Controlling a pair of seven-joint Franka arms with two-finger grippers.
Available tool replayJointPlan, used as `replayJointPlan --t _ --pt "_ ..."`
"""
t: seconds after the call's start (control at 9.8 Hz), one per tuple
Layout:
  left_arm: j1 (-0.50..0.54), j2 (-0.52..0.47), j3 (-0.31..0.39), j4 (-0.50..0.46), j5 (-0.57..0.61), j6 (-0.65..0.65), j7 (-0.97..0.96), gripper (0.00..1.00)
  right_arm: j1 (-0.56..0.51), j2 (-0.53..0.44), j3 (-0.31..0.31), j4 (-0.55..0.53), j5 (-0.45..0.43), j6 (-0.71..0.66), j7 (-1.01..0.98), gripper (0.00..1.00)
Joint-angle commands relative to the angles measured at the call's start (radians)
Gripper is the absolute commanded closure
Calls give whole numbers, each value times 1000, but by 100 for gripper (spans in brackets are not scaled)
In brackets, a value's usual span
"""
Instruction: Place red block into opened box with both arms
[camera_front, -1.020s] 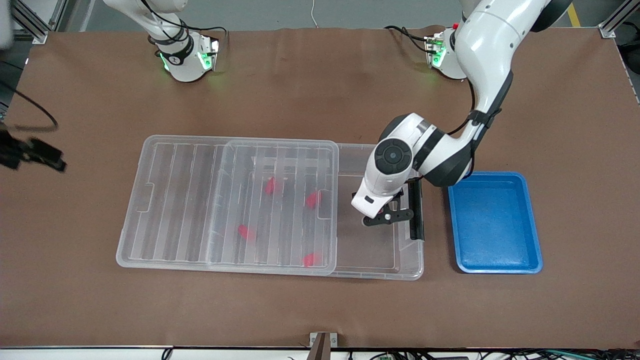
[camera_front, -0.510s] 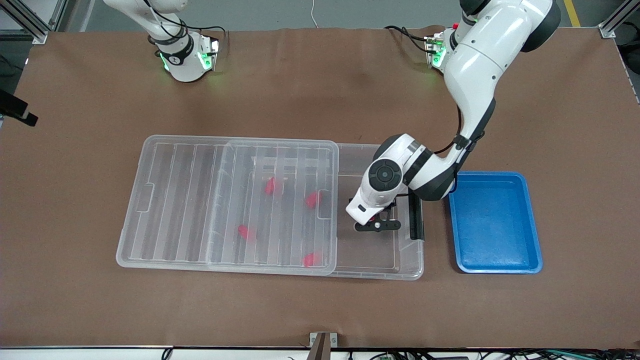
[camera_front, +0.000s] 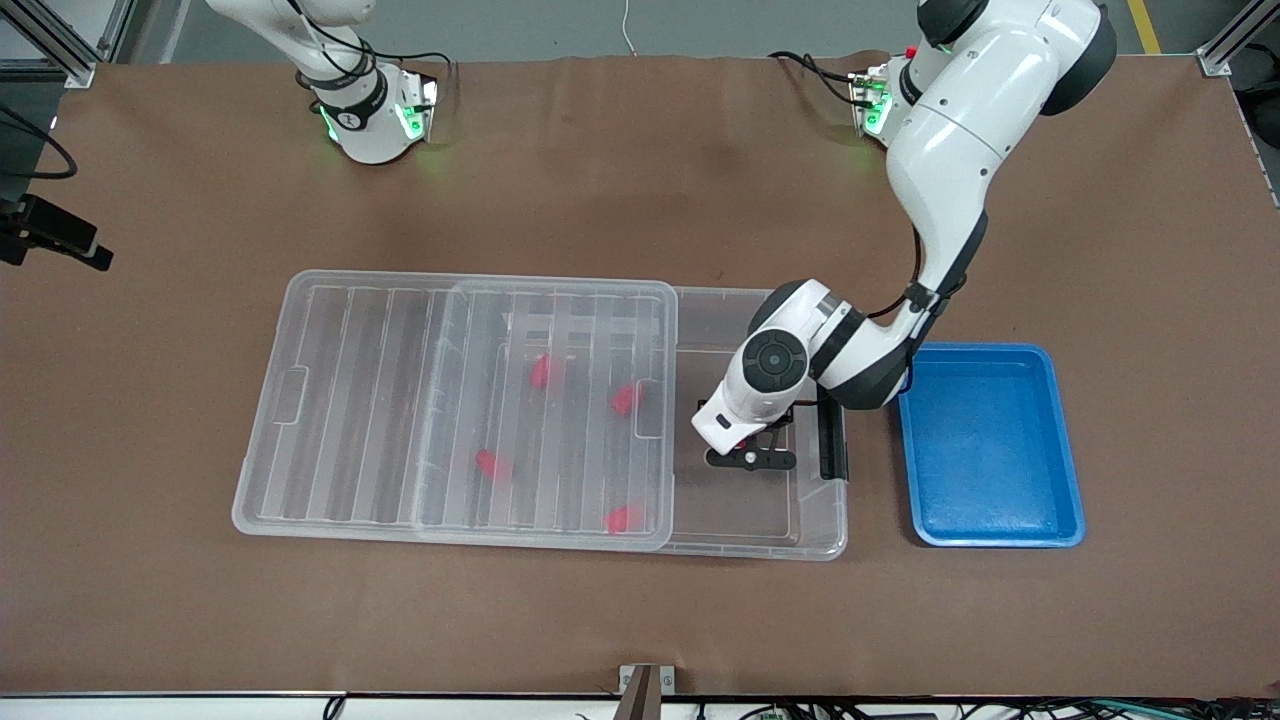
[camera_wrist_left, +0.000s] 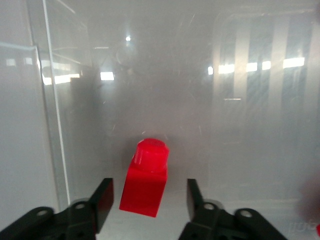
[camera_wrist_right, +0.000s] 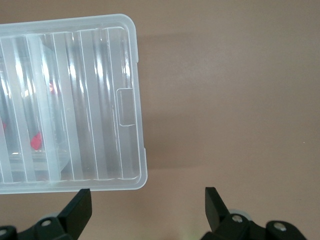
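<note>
Clear box (camera_front: 815, 545): lid (camera_front: 450, 410) slid toward the right arm's end, uncovered end under the left arm.
Left gripper (camera_wrist_left: 150, 202): low inside that end, fingers spread.
Right gripper (camera_wrist_right: 148, 206): spread, waiting over bare table beside the lid.
Red block (camera_wrist_left: 146, 178): between the left fingers, apart from both, stub pointing away.

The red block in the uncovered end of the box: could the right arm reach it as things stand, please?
Probably not directly. The red block lies between the left gripper's open fingers, low inside the box. The right gripper, open, hangs over bare table off the lid's end.

Bright red block (camera_wrist_left: 145, 180), blue tray (camera_front: 988, 445)
</note>
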Motion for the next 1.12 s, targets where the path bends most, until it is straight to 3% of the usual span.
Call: replayJointPlan --t 0.0,0.51,1.02 --pt "7 -56 -1 -7 6 -9 -15 0 0 -20 8 -11 -23 -1 -10 0" --pt "23 -263 0 -1 5 -182 -8 0 3 -18 -4 -11 -23 -2 -8 0" --pt "185 -533 -6 1 1 -398 27 0 0 -15 -5 -14 -23 -1 -11 0"
